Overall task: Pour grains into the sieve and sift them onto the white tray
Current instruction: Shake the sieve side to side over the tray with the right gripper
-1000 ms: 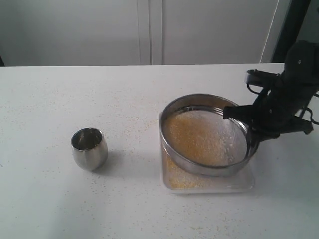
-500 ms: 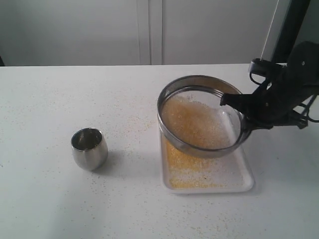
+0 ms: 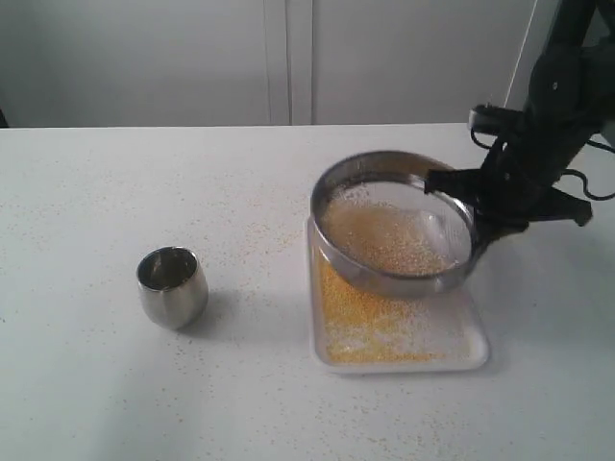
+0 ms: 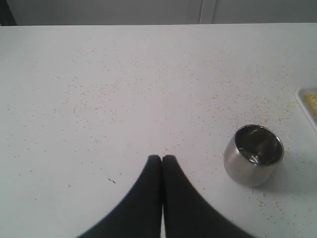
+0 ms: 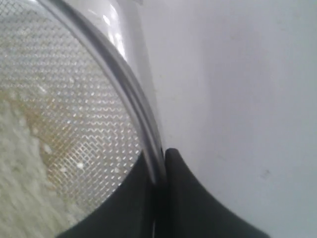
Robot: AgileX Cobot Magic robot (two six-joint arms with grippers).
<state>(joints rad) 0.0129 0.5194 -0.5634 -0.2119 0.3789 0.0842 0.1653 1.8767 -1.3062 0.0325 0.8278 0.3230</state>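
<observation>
sieve (image 3: 384, 280) rim clamped in right end effector (image 3: 477, 234), over white tray (image 3: 475, 351)

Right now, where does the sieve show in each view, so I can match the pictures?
Exterior view: the sieve, right of centre, held above the white tray by the right gripper.
Left wrist view: not in it; only the steel cup and a tray corner show.
Right wrist view: its mesh and rim, pinched in the right gripper.
Shared landmark: the white tray, exterior and left wrist.
</observation>
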